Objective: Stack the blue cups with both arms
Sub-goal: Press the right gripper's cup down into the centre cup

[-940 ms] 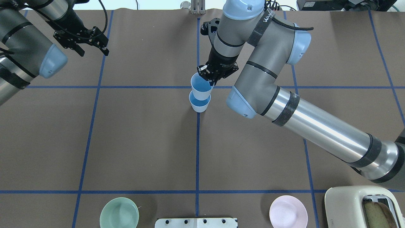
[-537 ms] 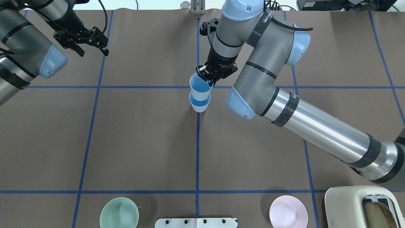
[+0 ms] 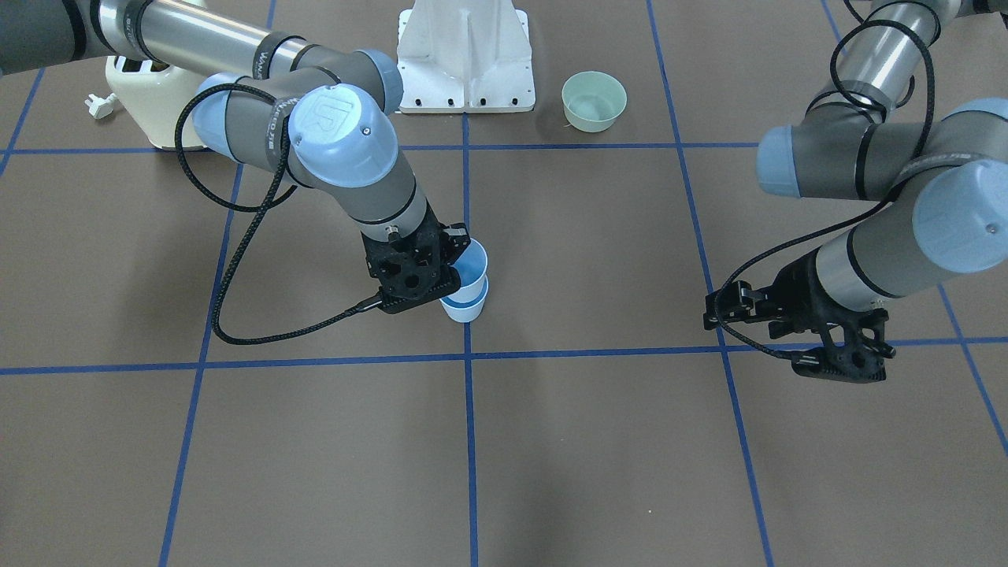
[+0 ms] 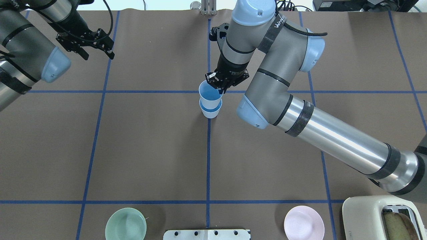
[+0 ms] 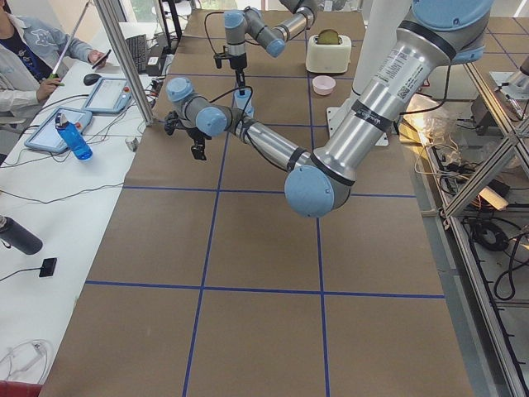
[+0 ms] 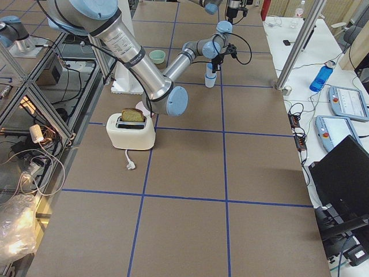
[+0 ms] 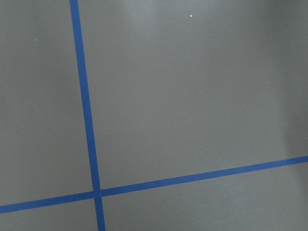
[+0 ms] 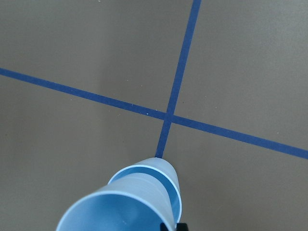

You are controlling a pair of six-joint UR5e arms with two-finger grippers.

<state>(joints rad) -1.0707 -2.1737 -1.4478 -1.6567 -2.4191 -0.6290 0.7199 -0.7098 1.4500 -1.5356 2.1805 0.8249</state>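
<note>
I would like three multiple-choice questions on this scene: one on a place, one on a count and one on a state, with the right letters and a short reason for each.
1. Where does the green bowl stand?
A. by the white pedestal, on the robot's left
B. against the toaster
C. under the stacked cups

2. How many blue cups are in view?
A. one
B. two
C. three

3. What are the jaws of the right arm doing?
A. hanging open over bare table
B. holding the pink bowl
C. pinching the rim of the upper cup

Answers:
1 A: the overhead view shows the bowl left of the pedestal, near the table's edge.
2 B: the upper cup sits partly inside the lower cup, and no third cup shows.
3 C: the right wrist view shows that cup right at the jaws.
</note>
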